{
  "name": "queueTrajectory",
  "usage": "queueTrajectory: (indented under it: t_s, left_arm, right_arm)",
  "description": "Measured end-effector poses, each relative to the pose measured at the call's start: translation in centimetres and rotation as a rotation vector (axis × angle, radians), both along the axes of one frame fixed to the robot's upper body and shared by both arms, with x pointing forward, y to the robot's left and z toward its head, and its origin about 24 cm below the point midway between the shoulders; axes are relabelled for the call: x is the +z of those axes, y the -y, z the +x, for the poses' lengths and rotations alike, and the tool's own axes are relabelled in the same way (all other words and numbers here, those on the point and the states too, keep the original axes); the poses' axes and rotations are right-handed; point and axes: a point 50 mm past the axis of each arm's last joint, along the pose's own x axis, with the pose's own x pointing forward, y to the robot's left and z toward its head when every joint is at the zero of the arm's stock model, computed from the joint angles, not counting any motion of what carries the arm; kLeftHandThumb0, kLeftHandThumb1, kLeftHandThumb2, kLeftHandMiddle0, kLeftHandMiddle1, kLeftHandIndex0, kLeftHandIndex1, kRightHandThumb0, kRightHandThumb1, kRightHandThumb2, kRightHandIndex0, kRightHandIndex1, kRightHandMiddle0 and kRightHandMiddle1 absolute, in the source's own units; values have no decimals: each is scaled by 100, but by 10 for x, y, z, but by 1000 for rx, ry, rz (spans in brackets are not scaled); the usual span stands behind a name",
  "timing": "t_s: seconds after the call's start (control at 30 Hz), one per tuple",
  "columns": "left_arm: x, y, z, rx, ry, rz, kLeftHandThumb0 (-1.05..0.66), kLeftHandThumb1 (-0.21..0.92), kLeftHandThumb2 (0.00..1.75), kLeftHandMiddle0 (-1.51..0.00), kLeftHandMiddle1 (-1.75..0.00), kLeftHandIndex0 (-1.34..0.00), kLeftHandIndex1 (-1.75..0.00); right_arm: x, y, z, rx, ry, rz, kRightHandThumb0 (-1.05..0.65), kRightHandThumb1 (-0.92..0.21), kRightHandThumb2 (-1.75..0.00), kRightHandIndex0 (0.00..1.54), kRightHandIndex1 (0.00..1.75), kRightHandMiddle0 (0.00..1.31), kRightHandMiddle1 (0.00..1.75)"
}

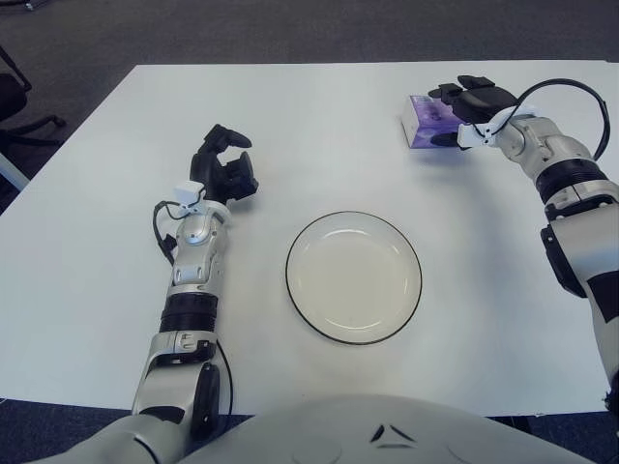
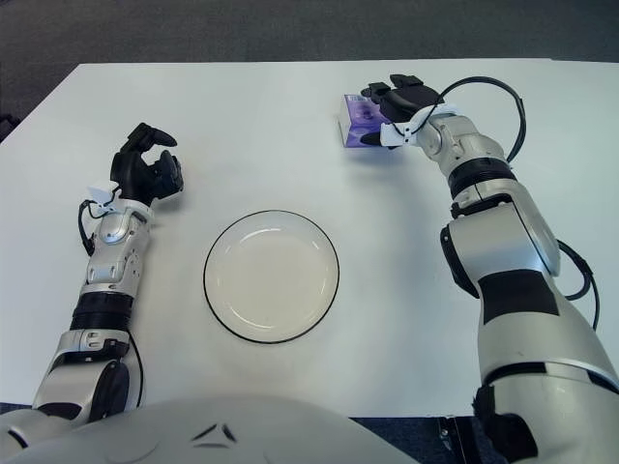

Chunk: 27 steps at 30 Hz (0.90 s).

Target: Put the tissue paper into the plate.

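Broad white rectangular desk (image 1: 116, 290) fills most of the view, with dark grey carpet floor (image 1: 290, 29) beyond its far edge. A black office chair (image 1: 14, 106) shows partly at the far left, off the desk.

Round, shallow, clear glass plate with a thin dark rim (image 1: 354, 277) sits near the middle of the desk, close to the robot's torso. Nothing lies in it.

Left robot hand (image 1: 225, 170) shows left of the plate and a little farther back, well apart from it. Its black fingers are loosely curled and hold nothing. Silver forearm runs back toward the robot's body along the desk.

Right robot hand (image 2: 395, 108) is at the far right part of the desk, arm extended forward. It sits over the right end of the small purple tissue paper pack (image 2: 358, 121), with the black fingers draped across the top of the pack and a thumb at its near side. The fingers touch or nearly touch the pack; whether they are clamped on it cannot be told from either view.

Tissue paper pack lies flat on the desk, well apart from the plate, beyond it and to its right. Its left end, with white print on the purple wrapper, is uncovered.
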Motion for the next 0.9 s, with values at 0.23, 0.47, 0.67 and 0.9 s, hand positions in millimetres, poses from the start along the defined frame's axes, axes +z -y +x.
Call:
queueTrajectory:
  t_s: [0.23,0.47,0.67,0.9]
  left_arm:
    - [1,0,-1,2,7,1,-47,35,127,-133,-175,-59,-175]
    - [2,0,-2,3,14,2,-47,35,127,-133,-175,-59,-175]
    - [3,-1,-3,11,15,6,-47,34,129,-133,-175,-60,-175]
    - [1,-1,-6,19,12,4,-48,32,131,-134,-175,-61,-175]
  right_arm:
    - [-1,-1,-1,17,-28,-6,-99,-92,-69,0,0,0,21]
    - [-2,-3,-4,72,-76,2,-97,-92,-65,0,0,0,17]
    - [-4,-1,-11,141,-117,24,-94,-92,-63,0,0,0,10]
    - [-8,6,-21,195,-145,45,-88,-92,-61,1,1,0,8]
